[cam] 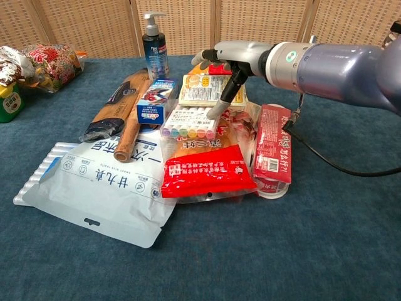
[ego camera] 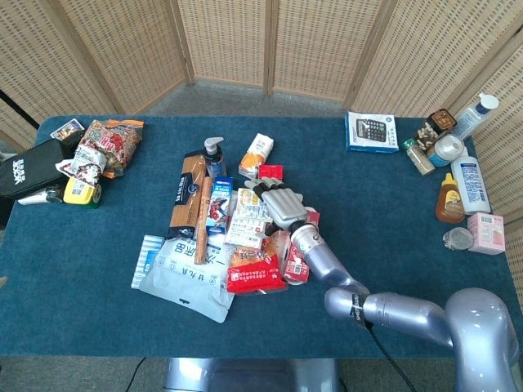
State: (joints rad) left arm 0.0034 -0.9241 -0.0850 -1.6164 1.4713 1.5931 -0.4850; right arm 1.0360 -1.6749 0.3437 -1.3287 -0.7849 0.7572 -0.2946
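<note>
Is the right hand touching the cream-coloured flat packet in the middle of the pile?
Cannot tell. In the chest view the right hand spreads over the cream packet, thumb pointing down at its edge, but neither contact nor a gap shows plainly. The head view hides the packet's right side under the hand.

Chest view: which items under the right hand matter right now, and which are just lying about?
In hand: right hand; cream snack pack; marker box.
Lying about: pump bottle; white pouch; red packet; calculator.

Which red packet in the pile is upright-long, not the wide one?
The long red packet at the pile's right edge, beside the right hand; the wide red packet lies crosswise in front.
</note>
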